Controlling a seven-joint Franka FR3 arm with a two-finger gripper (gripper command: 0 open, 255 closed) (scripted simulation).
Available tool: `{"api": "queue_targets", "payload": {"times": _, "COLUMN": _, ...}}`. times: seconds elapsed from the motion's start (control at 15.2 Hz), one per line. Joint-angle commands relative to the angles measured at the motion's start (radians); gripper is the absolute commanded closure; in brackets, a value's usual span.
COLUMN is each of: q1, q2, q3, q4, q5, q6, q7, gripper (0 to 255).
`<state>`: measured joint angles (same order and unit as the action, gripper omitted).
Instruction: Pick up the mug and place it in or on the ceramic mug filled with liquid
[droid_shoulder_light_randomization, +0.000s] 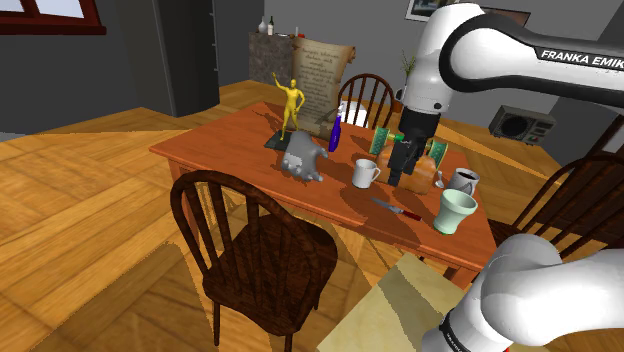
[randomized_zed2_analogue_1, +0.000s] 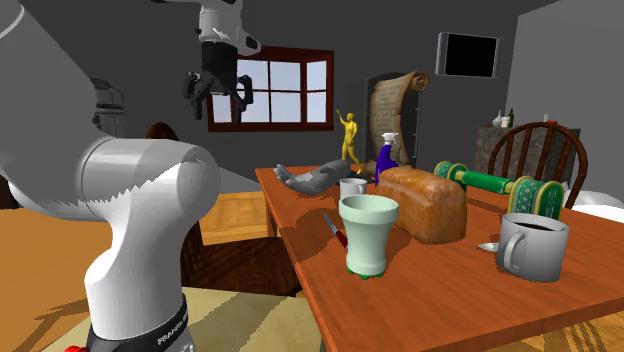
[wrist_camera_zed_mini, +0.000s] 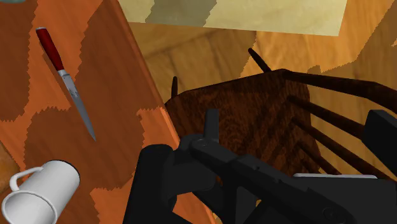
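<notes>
A: Entry, claw first. What do we record?

B: We record the claw (randomized_zed2_analogue_1: 218, 98) as released. In the second exterior view its two fingers (randomized_zed2_analogue_1: 243, 93) hang apart with nothing between them. It sits high up, off the bench (randomized_zed2_analogue_1: 420, 300) on that view's left.

A: And what lies under it?

B: In the wrist view we see the bench edge. Beyond that edge is the dark wooden chair (wrist_camera_zed_mini: 254, 108).

A: Where do we place the white mug (droid_shoulder_light_randomization: 366, 172)?

B: It stands upright on the bench, untouched and well apart from the claw. In the shoulder view it is between the grey figure (droid_shoulder_light_randomization: 302, 158) and the loaf (droid_shoulder_light_randomization: 420, 178), just beside the loaf. Its handle points to that view's right.

A: And the target?

B: The mug of dark liquid (droid_shoulder_light_randomization: 463, 181) stands on the far side of the loaf from the white mug, towards the shoulder view's right. In the second exterior view it is the nearest vessel, at that view's right.

A: What else do we note?

B: A pale green cup (droid_shoulder_light_randomization: 455, 212) stands close to the mug of dark liquid, nearer the bench edge. A red-handled knife (droid_shoulder_light_randomization: 397, 208) lies flat on the bench, between the white mug and the pale green cup. We cannot tell whether the cup holds anything
</notes>
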<state>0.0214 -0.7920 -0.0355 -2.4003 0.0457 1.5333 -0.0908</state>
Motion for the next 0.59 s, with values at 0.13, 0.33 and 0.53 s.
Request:
{"api": "queue_targets", "payload": {"times": 0.13, "q1": -0.013, "q2": 0.048, "q3": -0.018, "q4": -0.005, "q5": -0.021, "q6": 0.056, "q7": -0.016, "gripper": 0}}
{"api": "queue_targets", "payload": {"times": 0.33, "q1": -0.032, "q2": 0.126, "q3": -0.047, "q4": -0.003, "q5": -0.05, "q6": 0.139, "q7": -0.039, "gripper": 0}}
{"api": "queue_targets", "payload": {"times": 0.53, "q1": -0.049, "q2": 0.212, "q3": -0.075, "q4": 0.011, "q5": -0.075, "q6": 0.219, "q7": -0.059, "gripper": 0}}
